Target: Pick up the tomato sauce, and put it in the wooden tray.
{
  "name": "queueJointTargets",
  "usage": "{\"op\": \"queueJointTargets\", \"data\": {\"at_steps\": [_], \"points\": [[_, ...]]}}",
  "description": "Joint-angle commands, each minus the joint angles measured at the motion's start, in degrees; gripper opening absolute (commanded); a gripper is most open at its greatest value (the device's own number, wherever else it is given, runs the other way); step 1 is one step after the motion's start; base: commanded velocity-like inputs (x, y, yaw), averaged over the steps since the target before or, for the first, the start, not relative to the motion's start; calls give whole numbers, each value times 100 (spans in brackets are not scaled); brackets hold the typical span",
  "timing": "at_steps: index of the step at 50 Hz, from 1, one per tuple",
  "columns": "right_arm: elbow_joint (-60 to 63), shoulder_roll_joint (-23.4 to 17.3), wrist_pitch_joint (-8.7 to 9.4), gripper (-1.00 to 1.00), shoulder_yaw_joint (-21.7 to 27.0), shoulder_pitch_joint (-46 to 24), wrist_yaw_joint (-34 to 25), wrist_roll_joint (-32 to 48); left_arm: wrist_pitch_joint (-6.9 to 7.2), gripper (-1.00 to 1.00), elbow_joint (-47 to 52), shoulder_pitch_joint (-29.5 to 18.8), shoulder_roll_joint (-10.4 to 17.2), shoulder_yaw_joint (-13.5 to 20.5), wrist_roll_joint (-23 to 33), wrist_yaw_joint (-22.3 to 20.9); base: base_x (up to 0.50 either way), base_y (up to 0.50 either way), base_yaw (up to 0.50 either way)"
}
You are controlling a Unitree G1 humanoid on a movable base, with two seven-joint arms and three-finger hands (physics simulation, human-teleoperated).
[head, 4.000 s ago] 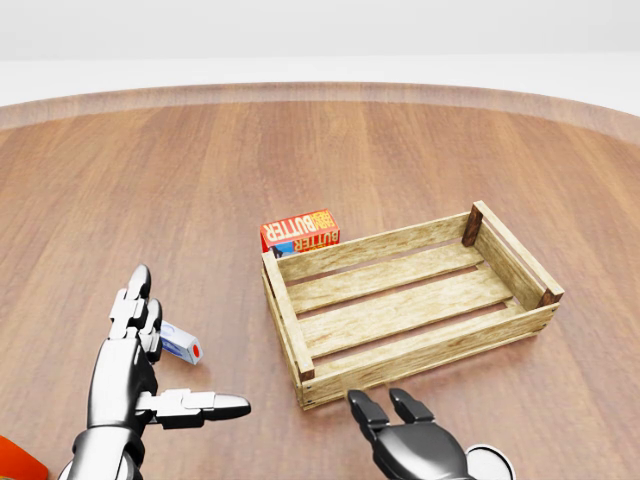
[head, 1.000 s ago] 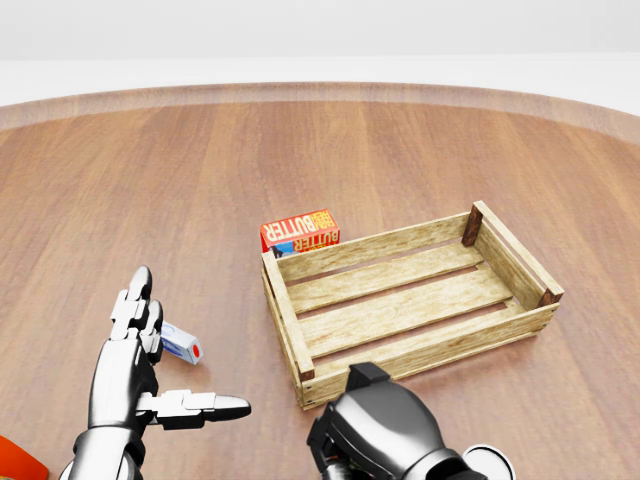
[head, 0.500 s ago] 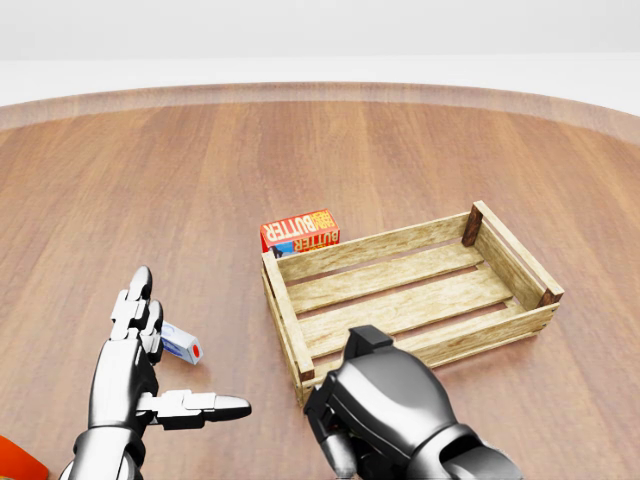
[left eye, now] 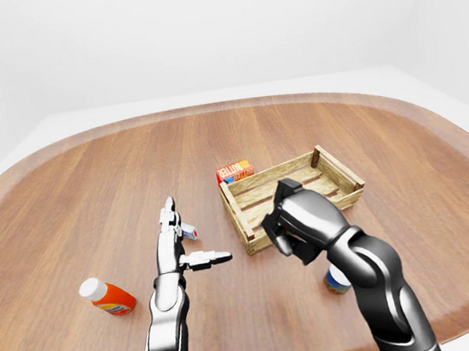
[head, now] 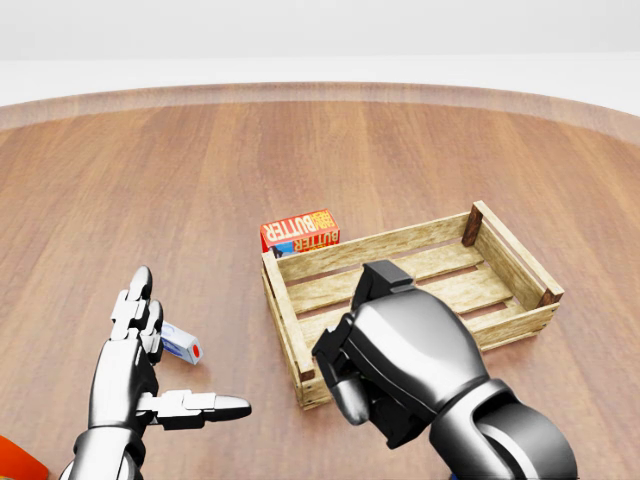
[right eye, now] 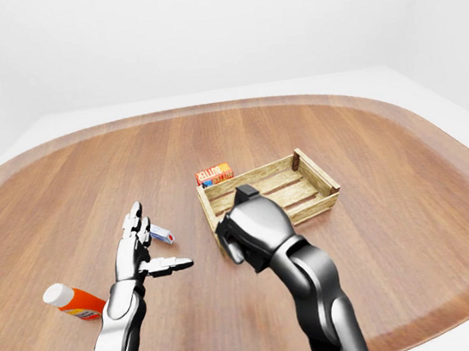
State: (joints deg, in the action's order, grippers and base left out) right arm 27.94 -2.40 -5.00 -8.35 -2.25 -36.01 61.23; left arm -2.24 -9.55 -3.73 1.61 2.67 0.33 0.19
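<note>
Simulated wooden desk [head: 300, 150] seen over a humanoid robot's arms. The right hand [head: 400, 365] has risen from the near edge of the head view within the last second. It is now clenched into a fist over the near left corner of the wooden tray [head: 400, 240], with the tomato sauce hidden inside its curled fingers. The left hand [head: 135, 360] has not moved: it stays flat and released, beside a small white box [head: 181, 343]. A small can [left eye: 336, 281], blue with a white top, stands on the desk near the right forearm, outside the tray and ungrasped. An orange bottle [left eye: 108, 298] lies at near left, and a butter box [head: 300, 231] sits just beyond the tray. The tray is empty, but the pickup is already made
</note>
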Motion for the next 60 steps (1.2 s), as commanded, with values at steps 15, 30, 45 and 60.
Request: {"op": "queueJointTargets", "data": {"at_steps": [15,30,45,60], "points": [[-328,-167,0,-100,605,-1603,197,-503,9,100,13,6,1,2,-8,-4,0,0,0],[-3022,-659,0,-100,835,-3193,1257,-934,40,100,35,3,2,1,0,1,0,0,0],[-9610,-1183,0,-100,616,-6162,4104,-634,49,100,60,17,3,2,3,-3,0,0,0],[-10545,-987,0,-100,552,-6153,4395,9,59,100,55,10,-1,1,-3,-2,0,0,0]]}}
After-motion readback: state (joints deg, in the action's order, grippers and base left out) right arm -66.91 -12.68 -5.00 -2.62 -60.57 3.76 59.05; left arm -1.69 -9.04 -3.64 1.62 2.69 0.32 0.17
